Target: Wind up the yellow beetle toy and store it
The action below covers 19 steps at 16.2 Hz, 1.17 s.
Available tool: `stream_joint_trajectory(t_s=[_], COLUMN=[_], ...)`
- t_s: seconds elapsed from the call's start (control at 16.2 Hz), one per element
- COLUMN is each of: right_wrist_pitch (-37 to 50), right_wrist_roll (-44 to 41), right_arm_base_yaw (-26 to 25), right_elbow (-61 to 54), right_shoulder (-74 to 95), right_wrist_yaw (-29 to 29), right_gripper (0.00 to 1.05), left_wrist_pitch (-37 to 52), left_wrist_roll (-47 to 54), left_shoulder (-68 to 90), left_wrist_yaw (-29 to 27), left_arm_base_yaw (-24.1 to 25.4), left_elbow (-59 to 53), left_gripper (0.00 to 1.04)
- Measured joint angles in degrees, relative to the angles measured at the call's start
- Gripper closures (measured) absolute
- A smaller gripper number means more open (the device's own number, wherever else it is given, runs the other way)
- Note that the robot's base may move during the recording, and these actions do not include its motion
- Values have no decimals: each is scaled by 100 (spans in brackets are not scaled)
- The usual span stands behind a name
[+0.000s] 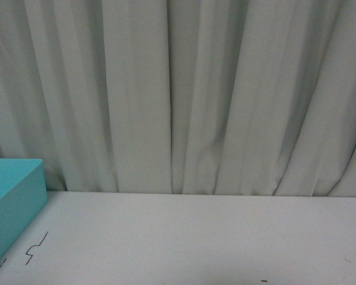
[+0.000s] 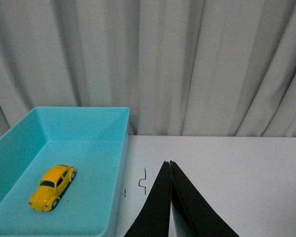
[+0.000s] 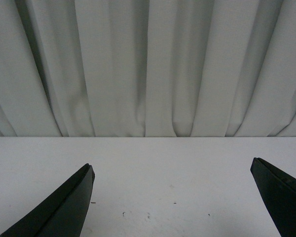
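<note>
The yellow beetle toy rests on its wheels on the floor of a turquoise bin, seen in the left wrist view. My left gripper is shut with nothing between its black fingers, hovering over the white table beside the bin, apart from the car. In the right wrist view my right gripper stands wide open above bare white table with nothing between its fingers. The front view shows neither arm nor the car, only a corner of the turquoise bin at the left edge.
A pale grey curtain hangs along the far edge of the white table. Small black pen marks lie on the table beside the bin.
</note>
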Motion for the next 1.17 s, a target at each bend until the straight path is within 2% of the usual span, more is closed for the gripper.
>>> stream_joint_trajectory(t_s=[0.06, 0.25, 0.31, 0.43, 0.49, 0.56, 0.62, 1.17], right_wrist_pitch=[0, 0, 0, 0, 0, 0, 0, 0], right_wrist_roll=[0, 0, 0, 0, 0, 0, 0, 0], right_arm_base_yaw=[-2, -2, -2, -2, 0, -2, -2, -2], right_elbow=[0, 0, 0, 0, 0, 0, 0, 0], right_shoulder=[0, 0, 0, 0, 0, 0, 0, 0], right_wrist_yaw=[0, 0, 0, 0, 0, 0, 0, 0], right_gripper=[7, 7, 7, 7, 7, 7, 7, 7], left_wrist_pitch=[0, 0, 0, 0, 0, 0, 0, 0], left_wrist_roll=[4, 4, 4, 4, 4, 7, 4, 4], left_shoulder=[0, 0, 0, 0, 0, 0, 0, 0], left_wrist_yaw=[-2, -2, -2, -2, -2, -2, -2, -2], left_arm_base_yaw=[0, 0, 0, 0, 0, 0, 0, 0], left_elbow=[0, 0, 0, 0, 0, 0, 0, 0], left_gripper=[87, 55, 48, 26, 12, 5, 7, 7])
